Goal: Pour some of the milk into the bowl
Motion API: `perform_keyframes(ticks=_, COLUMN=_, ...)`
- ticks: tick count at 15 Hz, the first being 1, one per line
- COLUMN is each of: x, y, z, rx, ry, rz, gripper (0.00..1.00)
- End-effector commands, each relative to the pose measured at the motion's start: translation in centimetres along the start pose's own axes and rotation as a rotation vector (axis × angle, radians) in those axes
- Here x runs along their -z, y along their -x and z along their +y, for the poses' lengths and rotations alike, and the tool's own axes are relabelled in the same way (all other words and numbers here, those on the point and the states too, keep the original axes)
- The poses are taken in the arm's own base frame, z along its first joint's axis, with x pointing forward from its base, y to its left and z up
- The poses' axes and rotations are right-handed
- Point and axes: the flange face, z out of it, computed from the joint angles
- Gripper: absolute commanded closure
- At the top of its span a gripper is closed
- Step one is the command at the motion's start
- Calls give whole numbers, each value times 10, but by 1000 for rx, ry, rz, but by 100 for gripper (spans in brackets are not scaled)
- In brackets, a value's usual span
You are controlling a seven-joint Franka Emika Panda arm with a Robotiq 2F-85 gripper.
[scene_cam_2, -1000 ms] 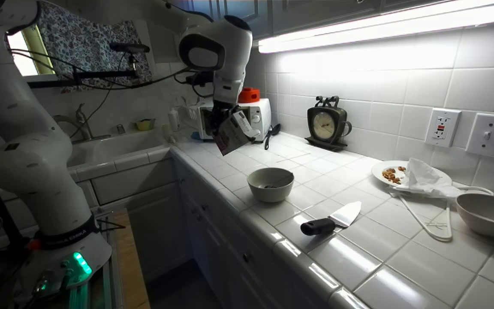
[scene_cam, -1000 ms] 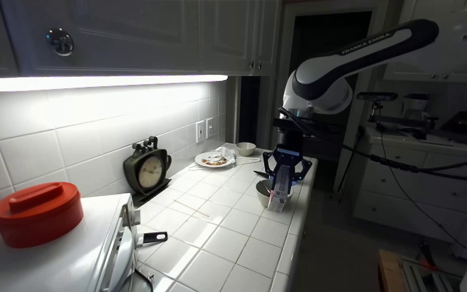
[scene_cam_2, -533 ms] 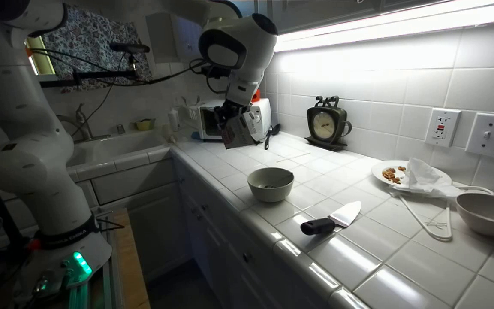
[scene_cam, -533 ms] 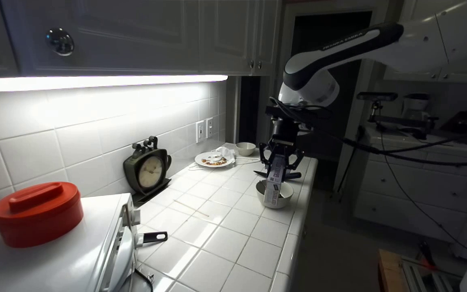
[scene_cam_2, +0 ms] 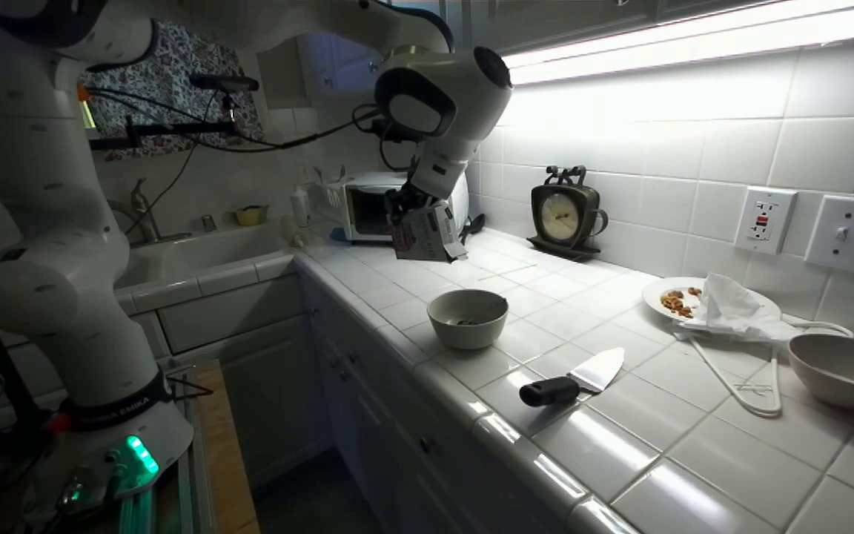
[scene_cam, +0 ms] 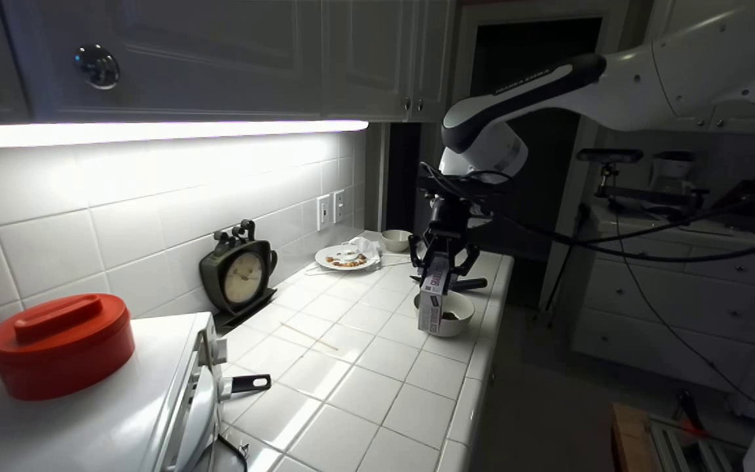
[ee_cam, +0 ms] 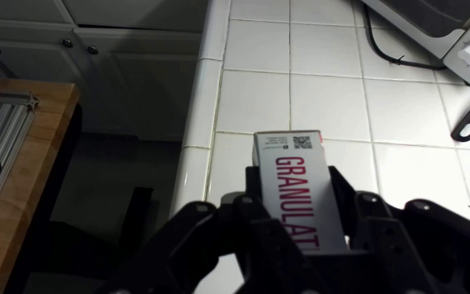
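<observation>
No milk carton shows. A pale box with red "GRANULAT" lettering point(ee_cam: 292, 163) is in my gripper point(ee_cam: 295, 183), with a finger pressed on each broad side. The box also shows in both exterior views point(scene_cam: 431, 308) point(scene_cam_2: 427, 231), tilted and held above the counter. My gripper point(scene_cam_2: 406, 206) is shut on its upper part. A light grey bowl point(scene_cam_2: 468, 319) stands upright near the counter's front edge with small dark pieces inside. In an exterior view the box partly hides this bowl point(scene_cam: 459, 324). In the wrist view the bowl does not show.
A cake server point(scene_cam_2: 571, 382) lies beside the bowl. A plate point(scene_cam_2: 651, 295) with nuts and tissue, and another bowl point(scene_cam_2: 849, 374), stand further along. A dark clock point(scene_cam_2: 564, 211) stands by the wall. A toaster oven point(scene_cam_2: 371, 211) carries a red container point(scene_cam: 63, 347).
The arm has moved the box toward the tiled wall, leftward in an exterior view. The box has turned to a more level tilt. The bowl has not moved, and the grip looks unchanged.
</observation>
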Motion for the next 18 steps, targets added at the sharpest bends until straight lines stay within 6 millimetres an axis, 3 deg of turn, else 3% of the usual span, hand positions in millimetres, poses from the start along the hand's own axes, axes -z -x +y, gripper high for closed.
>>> perform_keyframes(ticks=1, x=10, y=-3, z=-7, rx=-2, ry=10, rz=-70, gripper=84)
perform_keyframes(ticks=18, x=26, y=-36, z=-13, rx=-6, ry=56, rz=-264, gripper=84)
